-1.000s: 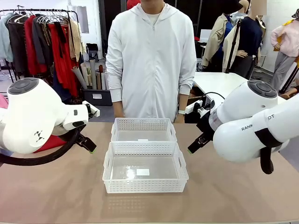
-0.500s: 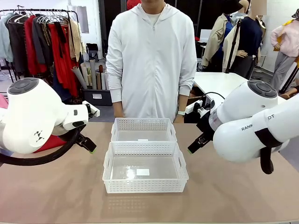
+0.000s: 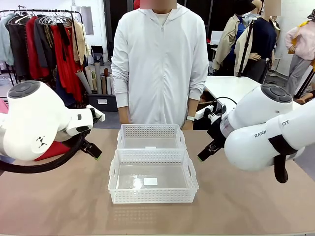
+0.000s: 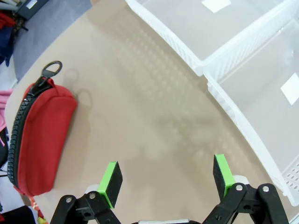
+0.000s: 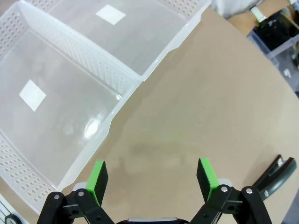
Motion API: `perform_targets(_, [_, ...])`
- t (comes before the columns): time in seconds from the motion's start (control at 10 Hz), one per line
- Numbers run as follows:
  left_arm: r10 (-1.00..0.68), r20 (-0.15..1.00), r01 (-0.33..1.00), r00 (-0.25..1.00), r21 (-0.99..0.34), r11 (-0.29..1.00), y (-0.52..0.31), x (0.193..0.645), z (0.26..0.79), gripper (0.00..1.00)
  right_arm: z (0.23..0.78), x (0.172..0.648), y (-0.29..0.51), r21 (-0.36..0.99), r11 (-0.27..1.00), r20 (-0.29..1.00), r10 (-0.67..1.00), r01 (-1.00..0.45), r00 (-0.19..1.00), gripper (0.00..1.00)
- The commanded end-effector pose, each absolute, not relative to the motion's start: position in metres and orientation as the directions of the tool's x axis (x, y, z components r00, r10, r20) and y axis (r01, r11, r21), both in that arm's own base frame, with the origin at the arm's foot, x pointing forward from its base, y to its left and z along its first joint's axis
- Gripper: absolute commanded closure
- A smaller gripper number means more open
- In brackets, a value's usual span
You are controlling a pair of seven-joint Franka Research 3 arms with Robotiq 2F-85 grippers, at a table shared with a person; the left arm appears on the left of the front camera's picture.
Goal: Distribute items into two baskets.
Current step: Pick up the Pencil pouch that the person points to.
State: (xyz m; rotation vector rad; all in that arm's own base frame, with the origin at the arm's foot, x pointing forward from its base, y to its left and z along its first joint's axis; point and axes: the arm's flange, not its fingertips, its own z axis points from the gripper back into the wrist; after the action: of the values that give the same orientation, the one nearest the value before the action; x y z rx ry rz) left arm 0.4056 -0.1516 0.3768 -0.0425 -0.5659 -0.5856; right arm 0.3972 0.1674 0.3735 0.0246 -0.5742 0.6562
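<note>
Both claws hang apart, holding nothing, over the surface (image 3: 59, 196); the left claw (image 4: 167, 177) is near the red pouch (image 4: 39, 140), soft and probably light, best pinched across its middle; the right claw (image 5: 152, 178) is near the black stapler (image 5: 275, 173), stiff and slim, likely gripped across its body; farther on stand two empty baskets (image 3: 152, 196), labels (image 3: 150, 181) apparently blank; the right arm (image 3: 261, 137) reads partly "RANK".

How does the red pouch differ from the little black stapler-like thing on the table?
The red pouch is soft fabric with a black zipper and ring pull; the black stapler-like device looks hard and slim, with no zipper. The pouch lies in the left wrist view, the device at the right wrist view's edge. Both rest on the table, outside the white baskets.
</note>
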Motion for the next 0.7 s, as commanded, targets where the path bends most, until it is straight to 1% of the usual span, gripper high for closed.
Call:
perform_targets(0.0, [-0.487,0.52,0.527,0.701,0.082,0.846,-0.137,0.415,0.405,0.0,0.397,0.408,0.165,-0.145,0.807,0.532,0.552,-0.573,0.642,0.0])
perform_targets(0.2, [-0.485,0.48,0.545,0.731,0.016,0.838,-0.127,0.44,0.429,0.0,0.42,0.428,0.151,-0.081,0.81,0.497,0.538,-0.58,0.681,0.0])
perform_targets(0.4, [-0.474,0.45,0.549,0.757,-0.044,0.835,-0.108,0.466,0.442,0.0,0.436,0.454,0.129,0.001,0.821,0.468,0.505,-0.571,0.726,0.0])
perform_targets(0.6, [-0.448,0.427,0.554,0.785,-0.163,0.816,-0.078,0.479,0.448,0.0,0.453,0.477,0.089,0.076,0.84,0.453,0.45,-0.537,0.769,0.0])
